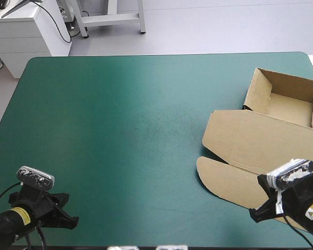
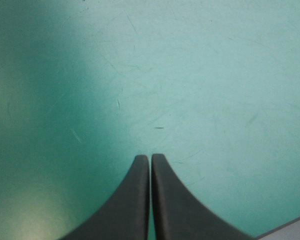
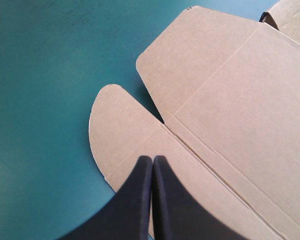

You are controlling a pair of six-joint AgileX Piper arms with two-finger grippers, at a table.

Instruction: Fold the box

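The brown box (image 1: 261,140) lies at the table's right side as an open tray with raised walls (image 1: 287,96) at the far end and its lid flat toward the front. A rounded lid flap (image 1: 221,177) points left. My right gripper (image 3: 151,159) is shut, hovering over the lid flap (image 3: 120,130) with nothing between its fingers; in the high view it sits at the front right corner (image 1: 263,211). My left gripper (image 2: 150,157) is shut over bare teal-green cover, at the front left corner (image 1: 68,216), far from the box.
The teal-green table (image 1: 125,120) stretches wide between the two arms. White furniture (image 1: 26,31) stands beyond the far left corner. The table's front edge (image 2: 290,225) shows close beside my left gripper.
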